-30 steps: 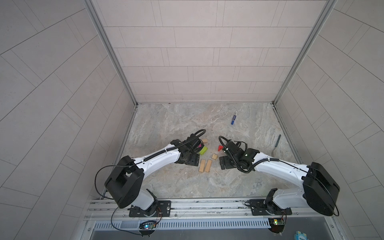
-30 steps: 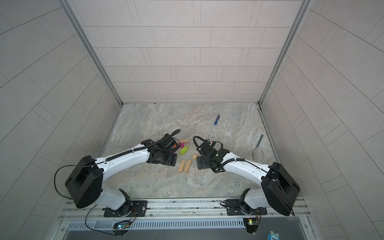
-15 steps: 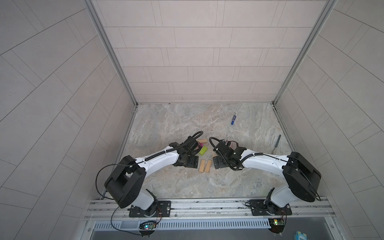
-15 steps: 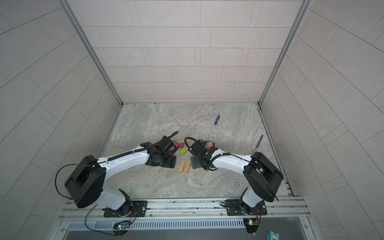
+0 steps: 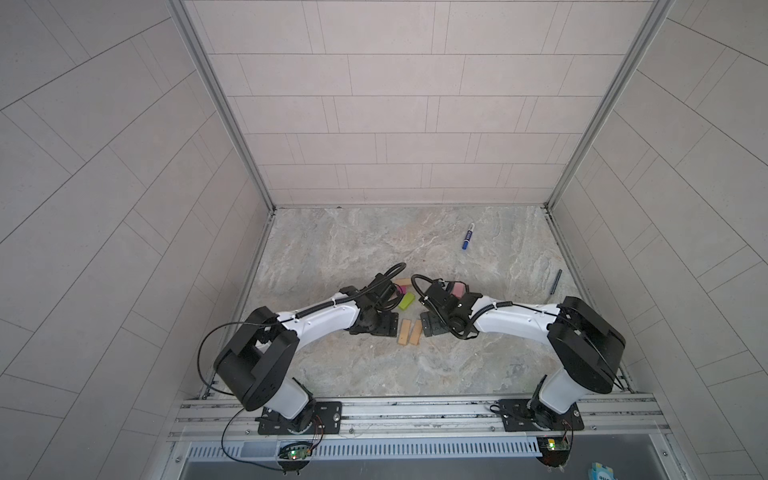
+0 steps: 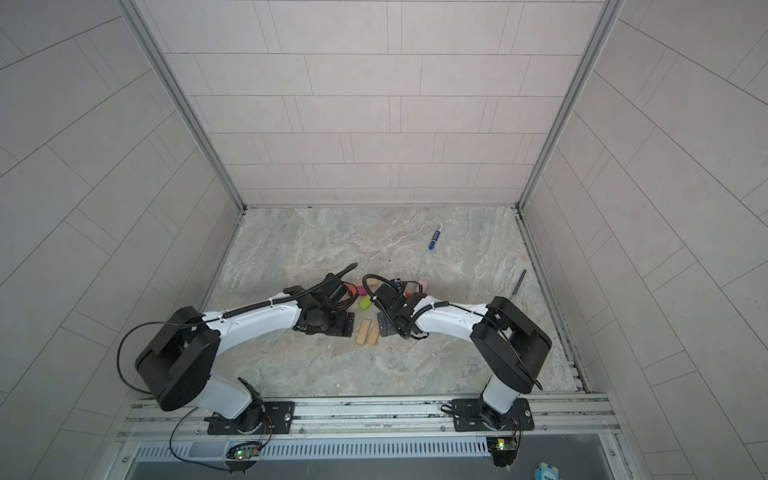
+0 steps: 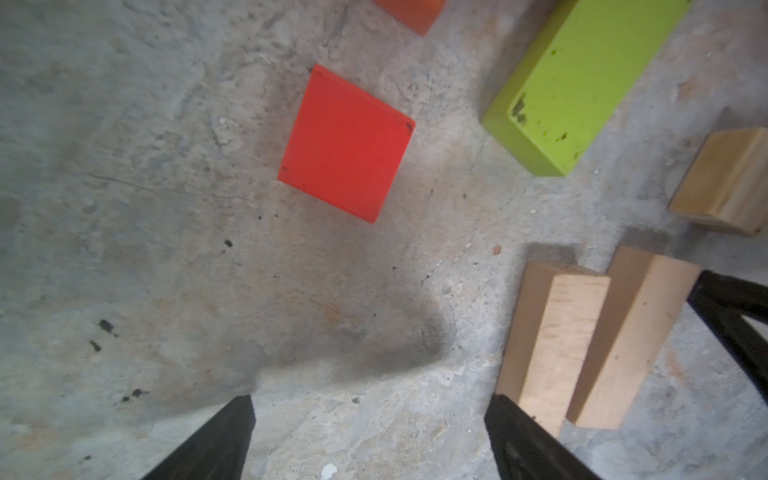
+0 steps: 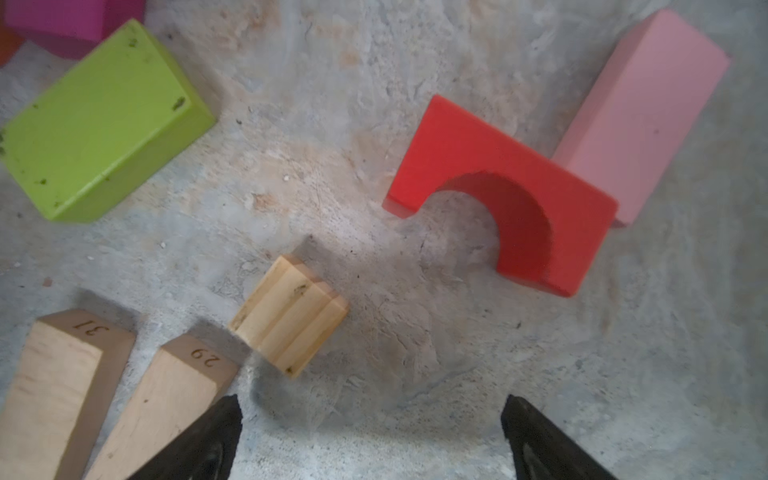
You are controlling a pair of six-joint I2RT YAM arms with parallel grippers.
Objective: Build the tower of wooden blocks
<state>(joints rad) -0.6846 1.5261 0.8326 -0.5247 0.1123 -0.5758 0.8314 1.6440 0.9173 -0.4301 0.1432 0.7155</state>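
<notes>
While the left gripper (image 7: 370, 401) hangs released beside the tan planks (image 5: 403, 332), the right gripper (image 8: 370, 399), likewise released and empty, has drawn alongside them; stacking not begun.

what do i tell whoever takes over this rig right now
Left gripper: open, empty, low over the floor near the red cube.
Right gripper: open, empty, near the small tan block.
Blocks: two tan planks lie side by side between the grippers, with the lime-green brick just beyond them. The red arch lies beside the pink brick. The magenta block and orange block show only at the wrist views' edges.
Done: nothing stacked; every visible block sits singly on the floor.
Left: the whole tower.
</notes>
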